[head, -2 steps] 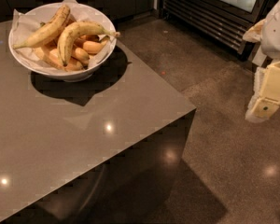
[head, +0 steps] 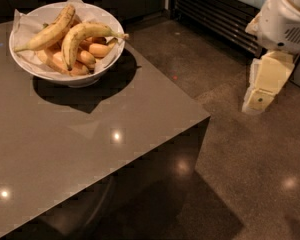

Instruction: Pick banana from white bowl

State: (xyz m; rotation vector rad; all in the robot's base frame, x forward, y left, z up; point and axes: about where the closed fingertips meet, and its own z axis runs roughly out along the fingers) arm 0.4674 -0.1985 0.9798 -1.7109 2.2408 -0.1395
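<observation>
The white bowl, lined with crinkled white paper, stands at the far left of the grey table. The strongly curved yellow banana lies on top of the fruit, with its thin stem pointing right. A straighter brown-flecked banana lies to its left, and short orange-yellow bananas lie beneath. My gripper, cream-coloured below a white arm, hangs over the floor at the far right. It is well away from the table and the bowl and holds nothing that I can see.
The table's right edge and corner lie between the gripper and the bowl. The dark speckled floor spreads to the right. A dark slatted appliance front stands at the back behind the arm.
The arm and gripper have shifted a little to the left, toward the table. The bowl and the bananas have not moved.
</observation>
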